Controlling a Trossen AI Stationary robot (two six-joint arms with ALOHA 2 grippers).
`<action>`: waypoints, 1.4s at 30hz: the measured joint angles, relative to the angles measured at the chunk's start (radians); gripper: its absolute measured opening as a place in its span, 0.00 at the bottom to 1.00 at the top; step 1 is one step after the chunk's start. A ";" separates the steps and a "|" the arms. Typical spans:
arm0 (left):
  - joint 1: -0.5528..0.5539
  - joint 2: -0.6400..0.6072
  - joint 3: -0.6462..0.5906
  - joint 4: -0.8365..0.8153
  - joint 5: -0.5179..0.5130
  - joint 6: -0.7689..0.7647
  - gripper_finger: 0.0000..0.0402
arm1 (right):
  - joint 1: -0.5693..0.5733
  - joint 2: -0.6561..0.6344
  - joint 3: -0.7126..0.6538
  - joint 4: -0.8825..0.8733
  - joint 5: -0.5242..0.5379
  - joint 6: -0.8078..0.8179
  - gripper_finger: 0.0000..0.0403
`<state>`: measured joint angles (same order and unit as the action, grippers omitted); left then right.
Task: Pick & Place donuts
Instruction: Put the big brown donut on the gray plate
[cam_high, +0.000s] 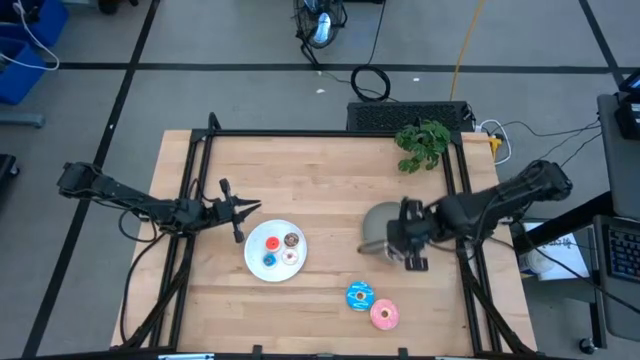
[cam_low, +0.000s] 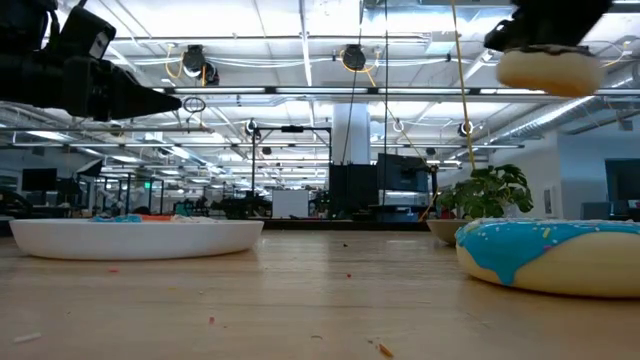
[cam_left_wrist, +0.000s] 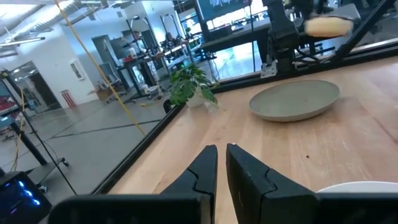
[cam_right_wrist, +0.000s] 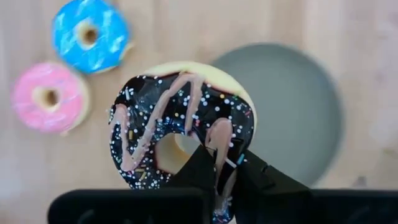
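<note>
- The brown donut (cam_right_wrist: 180, 124) has dark chocolate icing with lighter brown zigzag drizzle, white sprinkles and a pale yellow rim.
- The blue donut (cam_right_wrist: 91, 34) has bright blue icing with pale specks.
- The pink donut (cam_right_wrist: 48, 98) is pink with a tan centre.
- The grey plate (cam_right_wrist: 298, 112) is plain grey-green.
- The white plate (cam_high: 272, 250) carries four tiny rings: red, brown, blue and pale pink.
- The table (cam_high: 320, 180) is light wood with a black frame.
- The fingers (cam_right_wrist: 205, 171) are black.
- The plant (cam_high: 422, 143) is green.

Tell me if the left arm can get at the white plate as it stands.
Probably yes: the left gripper, shut and holding nothing, hovers just beside the white plate with only bare table between; the right gripper holds the brown sprinkled donut far off.
</note>
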<state>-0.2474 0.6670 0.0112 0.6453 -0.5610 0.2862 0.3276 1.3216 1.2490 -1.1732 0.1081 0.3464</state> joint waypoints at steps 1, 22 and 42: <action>0.000 0.000 0.000 0.000 0.000 0.007 0.10 | -0.029 0.000 0.007 -0.011 -0.001 -0.023 0.05; 0.000 0.000 0.000 0.013 0.000 0.060 0.10 | -0.508 0.048 -0.325 0.280 -0.089 -0.264 0.05; 0.000 0.000 0.000 0.038 0.003 0.059 0.10 | -0.544 0.233 -0.355 0.343 -0.079 -0.228 0.16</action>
<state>-0.2474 0.6674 0.0113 0.6832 -0.5579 0.3454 -0.2169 1.5545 0.8939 -0.8300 0.0293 0.1188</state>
